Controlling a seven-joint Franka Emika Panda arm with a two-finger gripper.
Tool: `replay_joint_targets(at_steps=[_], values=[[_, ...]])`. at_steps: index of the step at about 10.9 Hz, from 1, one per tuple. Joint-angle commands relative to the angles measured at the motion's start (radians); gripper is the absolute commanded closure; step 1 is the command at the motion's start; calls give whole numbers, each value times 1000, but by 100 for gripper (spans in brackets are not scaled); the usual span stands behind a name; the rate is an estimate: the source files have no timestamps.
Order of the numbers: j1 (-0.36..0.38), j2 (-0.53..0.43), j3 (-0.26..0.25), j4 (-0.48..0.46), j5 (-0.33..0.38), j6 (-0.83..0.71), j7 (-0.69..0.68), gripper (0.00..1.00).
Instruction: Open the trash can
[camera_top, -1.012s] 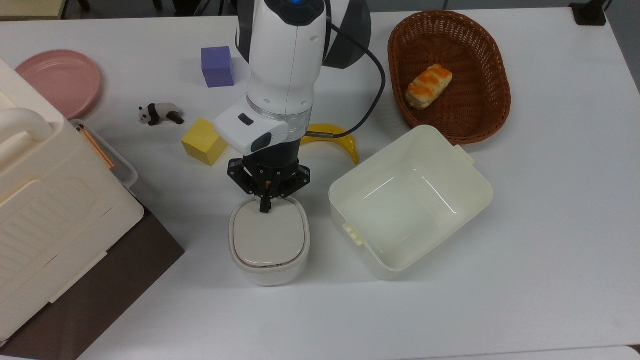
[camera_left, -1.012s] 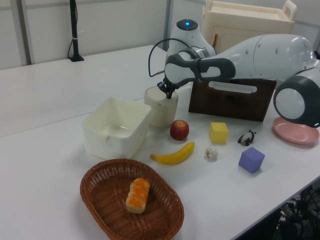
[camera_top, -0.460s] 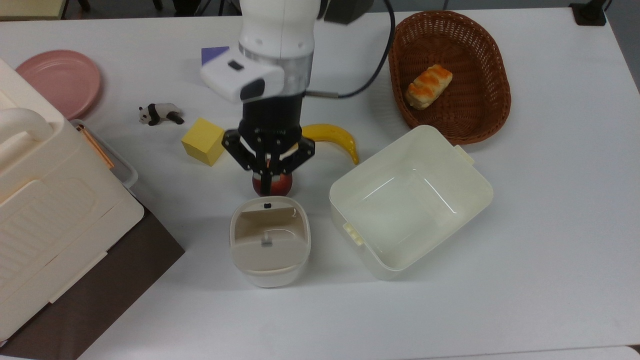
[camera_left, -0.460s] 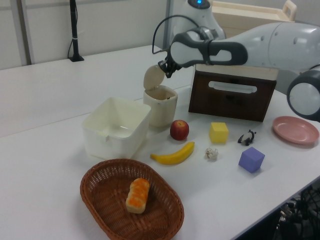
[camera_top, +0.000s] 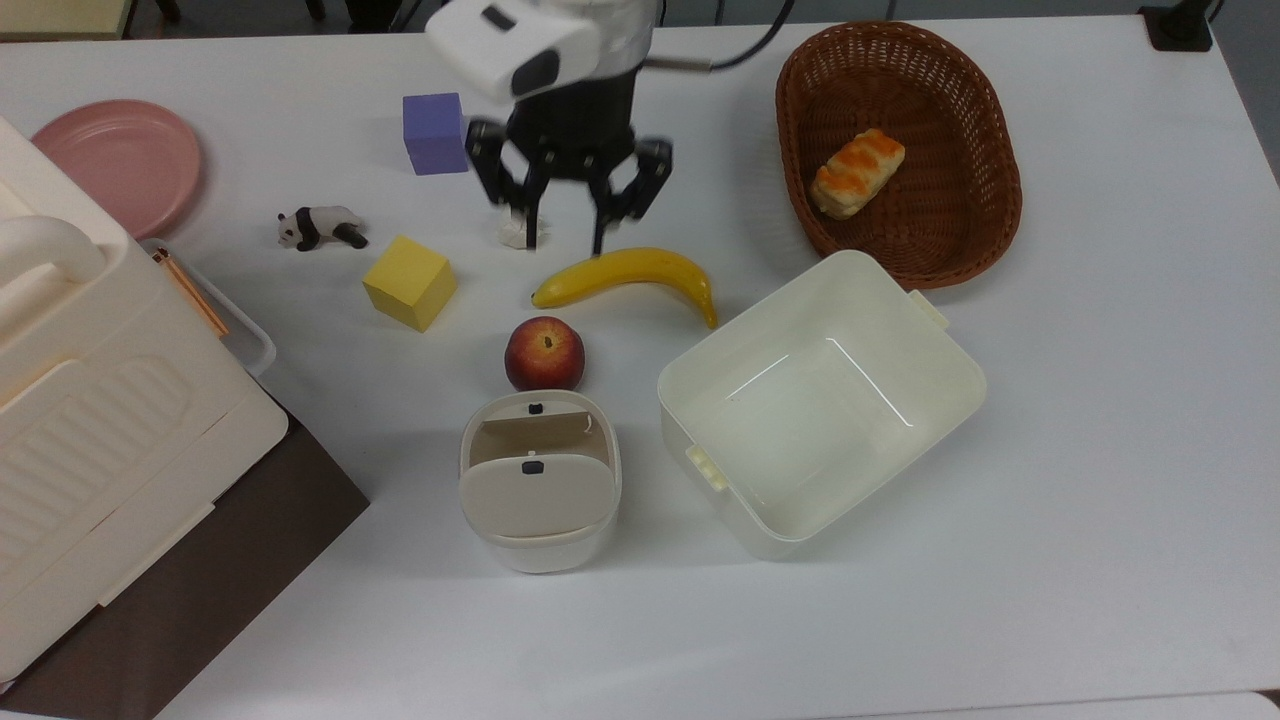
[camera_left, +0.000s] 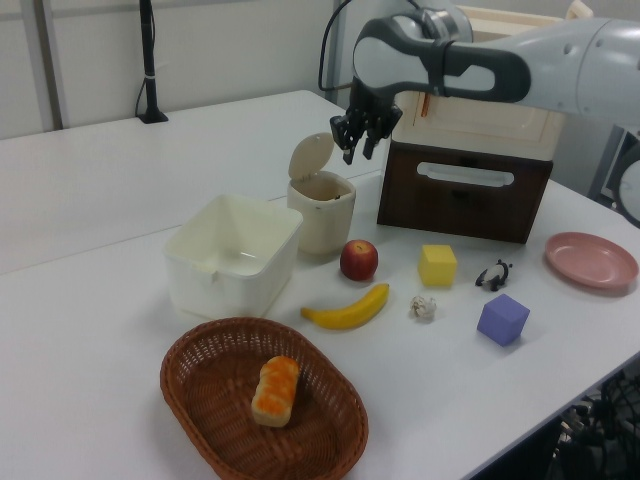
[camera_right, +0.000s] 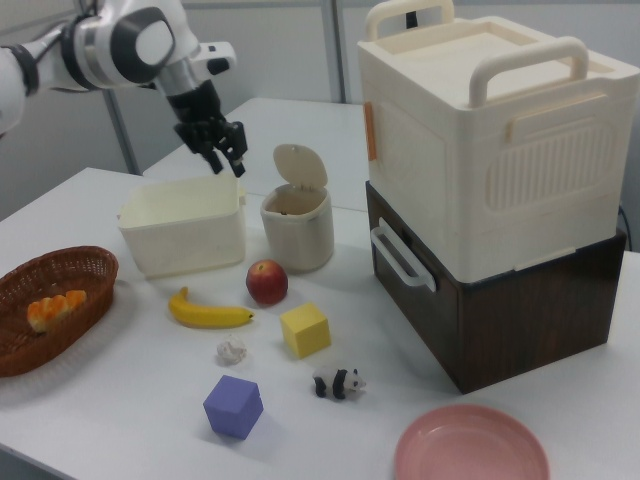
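The small cream-white plastic trash can (camera_top: 539, 495) stands with its flat beige lid (camera_left: 309, 156) tipped up; the black two-finger gripper (camera_top: 566, 215) hangs above, fingers spread, empty

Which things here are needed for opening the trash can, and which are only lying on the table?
Belong to the job:
trash can, lid standing up
gripper, raised clear of it

Just lying about:
apple
banana
yellow cube
purple cube
toy panda
open tub
basket
pink plate
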Motion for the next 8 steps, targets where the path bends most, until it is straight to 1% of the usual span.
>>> replay_joint_targets(at_steps=[1, 2, 3, 6, 8], values=[[0, -149, 8, -89, 21, -196, 11, 0], [-3, -181, 3, -90, 27, -250, 11, 0], [-6, -201, -8, -98, 45, -269, 14, 0], [-33, -255, -48, -116, 127, -263, 15, 0], [-55, -268, -51, -121, 166, -260, 15, 0]])
